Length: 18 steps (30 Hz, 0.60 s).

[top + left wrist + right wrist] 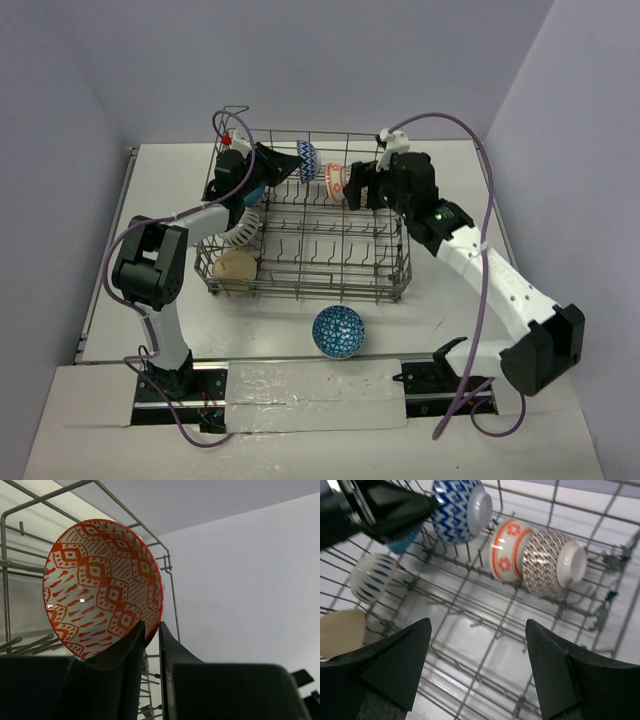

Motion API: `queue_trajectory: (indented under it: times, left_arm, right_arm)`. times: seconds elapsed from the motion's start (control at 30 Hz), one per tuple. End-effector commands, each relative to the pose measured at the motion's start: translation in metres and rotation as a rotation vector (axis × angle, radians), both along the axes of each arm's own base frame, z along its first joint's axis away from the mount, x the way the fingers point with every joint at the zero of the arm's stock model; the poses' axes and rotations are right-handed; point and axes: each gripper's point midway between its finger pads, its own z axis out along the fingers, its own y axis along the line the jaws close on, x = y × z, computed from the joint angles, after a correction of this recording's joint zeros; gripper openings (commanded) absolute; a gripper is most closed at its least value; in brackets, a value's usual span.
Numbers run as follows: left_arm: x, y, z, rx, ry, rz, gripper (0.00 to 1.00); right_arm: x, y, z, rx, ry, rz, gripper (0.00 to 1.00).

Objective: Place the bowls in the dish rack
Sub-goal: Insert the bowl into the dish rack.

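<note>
Grey dish rack (300, 285), open middle rows, blue bowl (338, 331) outside near edge

One camera looked down from above and behind me over the whole tabletop (430, 310) and dish rack (300, 285). My left wrist camera faced sideways, close to the orange bowl (100, 585), which my downward-facing right wrist camera shared.

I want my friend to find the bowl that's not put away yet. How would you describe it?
Find the grey wire dish rack. Right in front of it, one blue patterned bowl sits on the white table. It is the only bowl outside the rack.
</note>
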Motion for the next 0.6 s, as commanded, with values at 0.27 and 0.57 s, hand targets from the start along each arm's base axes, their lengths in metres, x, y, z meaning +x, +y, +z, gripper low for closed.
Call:
queue_trajectory:
  times: [0.27, 0.57]
  left_arm:
    - [-0.003, 0.006, -0.001, 0.039, 0.029, -0.014, 0.20]
    - [-0.002, 0.010, -0.004, 0.056, 0.031, -0.014, 0.19]
  right_arm:
    - [0.072, 0.058, 0.035, 0.321, 0.026, 0.201, 0.85]
    - [0.108, 0.070, 0.021, 0.385, 0.076, 0.250, 0.90]
